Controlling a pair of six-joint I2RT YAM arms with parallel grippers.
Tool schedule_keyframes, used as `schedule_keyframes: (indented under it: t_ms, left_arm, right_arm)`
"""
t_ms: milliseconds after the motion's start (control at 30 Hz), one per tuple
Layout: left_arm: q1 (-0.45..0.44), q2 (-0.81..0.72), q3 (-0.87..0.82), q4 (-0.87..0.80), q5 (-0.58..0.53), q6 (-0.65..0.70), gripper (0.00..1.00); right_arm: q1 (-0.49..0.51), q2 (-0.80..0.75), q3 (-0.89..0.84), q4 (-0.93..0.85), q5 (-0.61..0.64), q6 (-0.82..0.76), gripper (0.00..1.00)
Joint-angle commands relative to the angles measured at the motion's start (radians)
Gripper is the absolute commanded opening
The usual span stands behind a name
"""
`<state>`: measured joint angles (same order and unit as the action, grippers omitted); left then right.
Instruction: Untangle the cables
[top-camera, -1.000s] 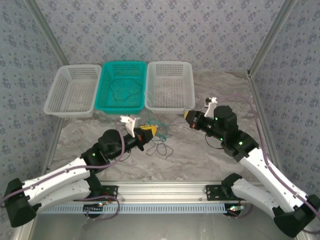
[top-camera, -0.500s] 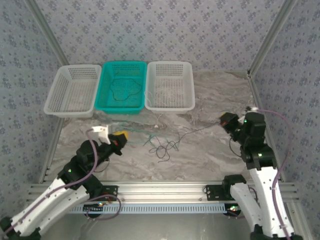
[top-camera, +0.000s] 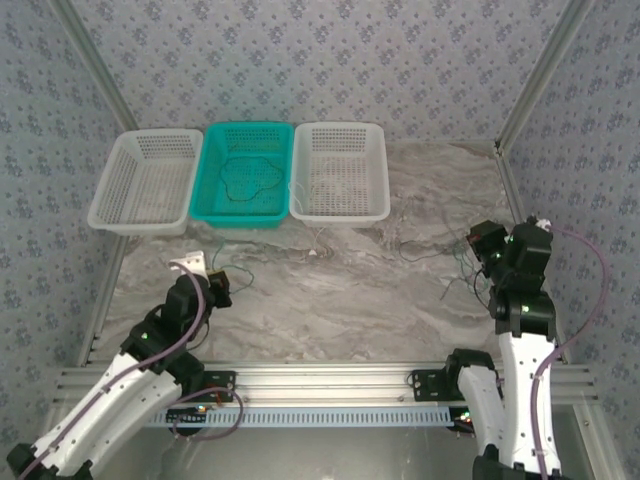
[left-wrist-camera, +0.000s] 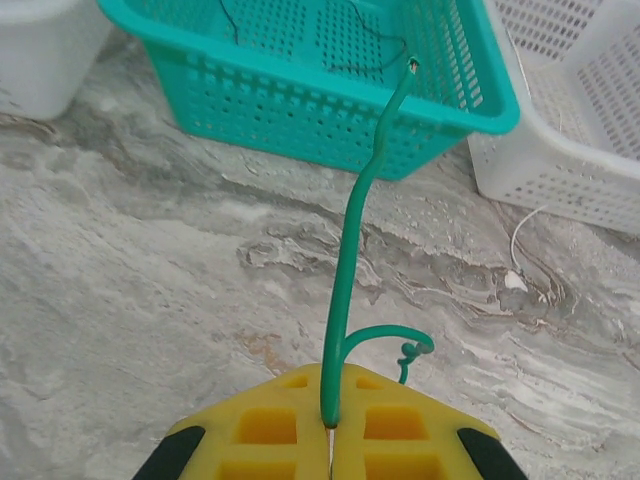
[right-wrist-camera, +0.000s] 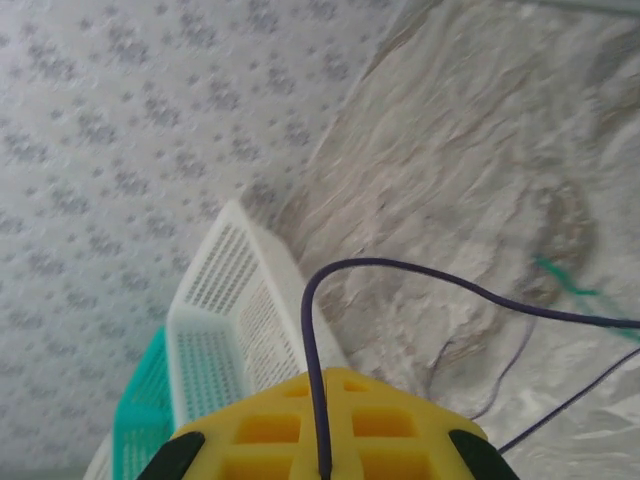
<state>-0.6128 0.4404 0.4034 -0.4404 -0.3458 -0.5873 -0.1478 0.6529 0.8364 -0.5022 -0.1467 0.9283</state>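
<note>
Three baskets: set in a row at the far side of the marbled table (top-camera: 340, 310), with the left white basket (top-camera: 145, 135), the teal basket (top-camera: 248, 128) and the right white basket (top-camera: 340, 128) rim to rim.
Left gripper (top-camera: 219, 290): low over the near left part of the table, in front of the teal basket; its yellow fingers (left-wrist-camera: 270, 425) are pressed together on the green cable.
Green cable (left-wrist-camera: 352, 250): rises from the seam between the left pads and arcs toward the teal basket's front wall; a short curled branch leaves it just above the pads.
Right gripper (top-camera: 481, 240): at the right side of the table, well apart from the left gripper; its fingers are clenched on the dark cable.
Dark cable (right-wrist-camera: 400, 268): leaves the seam between the right pads, bends over in an arch and runs off to the right; seen from above, thin strands trail on the table to the left of this gripper.
Green strand (right-wrist-camera: 560, 280): a short piece lying on the table beside the dark strands, seen by the right wrist camera.
Coiled dark cable (top-camera: 245, 185): lies looped on the floor of the teal basket.
White scrap (left-wrist-camera: 515, 281): a small pale piece with a thin white strand, on the table just in front of the right white basket.
</note>
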Motion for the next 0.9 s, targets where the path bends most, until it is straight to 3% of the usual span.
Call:
schedule_keyframes:
  t_ms: [0,200,333,667,867]
  left_arm:
    - [0.008,0.068,-0.029,0.173,0.171,0.014,0.02]
    - [0.001,0.189,-0.048,0.415,0.407,0.030,0.45]
    - [-0.037,0.226,-0.019,0.478,0.461,0.075,0.65]
    - [-0.171,0.228,0.099,0.522,0.593,0.278,0.79]
    - [-0.268,0.303,0.163,0.558,0.591,0.385,0.91]
  right_arm:
    - [0.018,0.034,0.048,0.126,-0.234,-0.061,0.00]
    - [0.187,0.117,0.170,0.151,-0.357,-0.140,0.00]
    - [0.383,0.145,0.265,0.145,-0.300,-0.215,0.00]
    - [0.726,0.306,0.429,0.156,-0.191,-0.391,0.00]
    - [0.870,0.397,0.435,0.209,-0.116,-0.407,0.00]
